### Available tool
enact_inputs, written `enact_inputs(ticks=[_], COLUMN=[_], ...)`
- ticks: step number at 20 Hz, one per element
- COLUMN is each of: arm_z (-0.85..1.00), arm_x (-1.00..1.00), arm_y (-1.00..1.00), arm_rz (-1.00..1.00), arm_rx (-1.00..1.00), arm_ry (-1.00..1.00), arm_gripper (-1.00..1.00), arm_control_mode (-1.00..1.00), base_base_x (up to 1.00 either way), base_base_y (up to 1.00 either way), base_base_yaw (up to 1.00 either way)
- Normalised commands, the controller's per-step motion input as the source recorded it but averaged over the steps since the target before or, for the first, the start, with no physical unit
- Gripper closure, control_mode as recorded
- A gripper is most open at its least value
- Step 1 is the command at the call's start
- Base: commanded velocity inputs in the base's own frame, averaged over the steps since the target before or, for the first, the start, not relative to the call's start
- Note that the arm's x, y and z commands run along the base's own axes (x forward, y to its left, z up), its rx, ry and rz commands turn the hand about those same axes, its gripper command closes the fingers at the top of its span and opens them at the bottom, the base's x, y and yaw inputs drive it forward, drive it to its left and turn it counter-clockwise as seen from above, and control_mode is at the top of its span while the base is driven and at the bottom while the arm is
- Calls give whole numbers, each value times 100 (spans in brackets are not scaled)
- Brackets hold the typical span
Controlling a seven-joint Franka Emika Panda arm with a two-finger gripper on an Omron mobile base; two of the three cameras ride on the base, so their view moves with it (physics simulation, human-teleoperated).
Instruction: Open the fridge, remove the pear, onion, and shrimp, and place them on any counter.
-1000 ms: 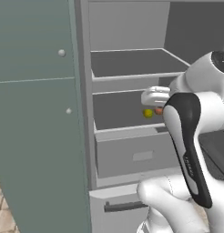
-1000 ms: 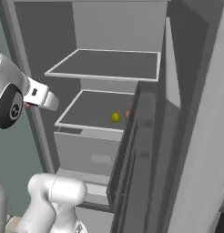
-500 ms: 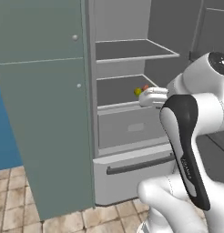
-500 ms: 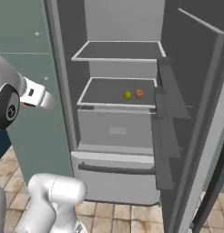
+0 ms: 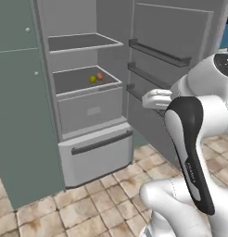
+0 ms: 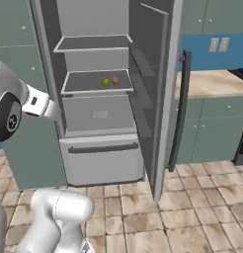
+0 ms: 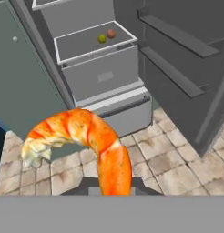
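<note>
- Tiled kitchen floor [image 7: 177, 168] is seen below the pincer [image 7: 114, 191], with the fridge [image 5: 88, 115] standing open ahead of it and the door [image 6: 160, 89] swung wide.
- The pincer is found nearly closed, clamped on the shrimp [image 7: 86, 141], which curls up and away from the fingertips and hangs over the floor, clear of the fridge.
- The pear [image 7: 101, 38] and the onion [image 7: 111, 33] are observed well ahead of the pincer on the fridge's lower shelf [image 7: 82, 43], just beside each other, the onion the farther of the two; both are yet to be fetched.
- The step in hand is judged to be the carrying of the shrimp to the counter [image 6: 212, 83], whose tan top is seen beyond the open door, well off to one side of the pincer.
- The grip should be kept firm throughout; the piece is thin and is held by one end only, so a slip is judged possible.
- The open door and its handle [image 6: 182, 106] should be given a wide berth during the swing.
- Release is advised only once the shrimp is low over the counter top and away from its edge.
</note>
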Motion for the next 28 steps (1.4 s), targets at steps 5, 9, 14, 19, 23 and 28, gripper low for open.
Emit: enact_inputs(ticks=[5,9,14,19,23,28], arm_z=[0,0,0,0,0,0], arm_x=[0,0,0,0,0,0], arm_y=[0,0,0,0,0,0], arm_rz=[0,0,0,0,0,0], arm_rx=[0,0,0,0,0,0], arm_ry=[0,0,0,0,0,0], arm_gripper=[100,100,100,100,100,100], arm_control_mode=[100,100,100,100,100,100], base_base_x=[-100,-100,-74,-35,-10,19], base_base_y=[-53,-62,-76,-75,-67,-72], base_base_yaw=[-43,-44,-51,-65,-69,-53])
